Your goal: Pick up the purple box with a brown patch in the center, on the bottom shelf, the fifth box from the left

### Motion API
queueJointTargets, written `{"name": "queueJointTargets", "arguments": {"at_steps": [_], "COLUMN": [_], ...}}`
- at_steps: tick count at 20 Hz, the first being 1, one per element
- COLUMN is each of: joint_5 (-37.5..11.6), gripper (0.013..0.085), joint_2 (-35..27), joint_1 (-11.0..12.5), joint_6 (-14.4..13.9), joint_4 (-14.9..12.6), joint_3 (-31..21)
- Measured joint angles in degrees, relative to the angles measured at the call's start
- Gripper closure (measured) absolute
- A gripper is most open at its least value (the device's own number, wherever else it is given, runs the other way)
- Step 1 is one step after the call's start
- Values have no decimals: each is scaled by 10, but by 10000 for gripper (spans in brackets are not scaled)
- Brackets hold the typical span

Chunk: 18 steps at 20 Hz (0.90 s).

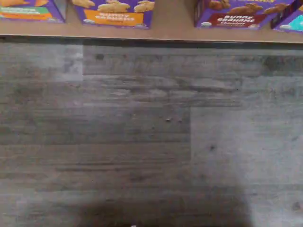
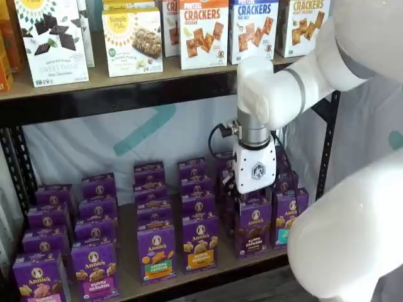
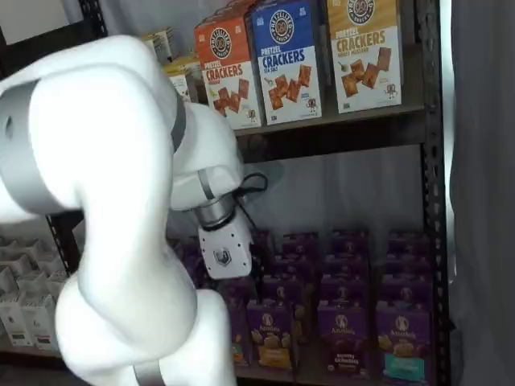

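Note:
The purple box with the brown patch (image 2: 254,230) stands upright at the front of the bottom shelf (image 2: 128,264), towards the right. It shows in both shelf views (image 3: 343,334). In the wrist view its brown "bunny grahams" patch (image 1: 236,18) shows at the shelf board's edge (image 1: 173,21). My gripper (image 2: 252,196) hangs on its white body just above and in front of this box. Its black fingers are lost against the dark boxes, so I cannot tell whether they are open. Nothing shows in them.
A purple carton with an orange patch (image 2: 200,244) stands to the left of the target and one with a teal patch (image 2: 286,221) to its right. More purple cartons fill the rows behind. Cracker boxes (image 2: 203,31) stand on the upper board. A black rack post (image 2: 326,151) is at the right. Grey plank floor (image 1: 142,132) lies in front.

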<state>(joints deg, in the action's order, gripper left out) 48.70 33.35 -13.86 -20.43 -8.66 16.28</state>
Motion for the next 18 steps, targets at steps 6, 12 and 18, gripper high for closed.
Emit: {"name": "queueJointTargets", "arguments": {"at_steps": [6,12,18], "joint_5": [-118,-241,-319], "gripper": [130,130,130], "joint_2": [-99,-202,-328], "joint_1": [42,112,152], "joint_6": [14,113,151], "joint_4": [-21,21,22], "joint_3": [4,19,67]}}
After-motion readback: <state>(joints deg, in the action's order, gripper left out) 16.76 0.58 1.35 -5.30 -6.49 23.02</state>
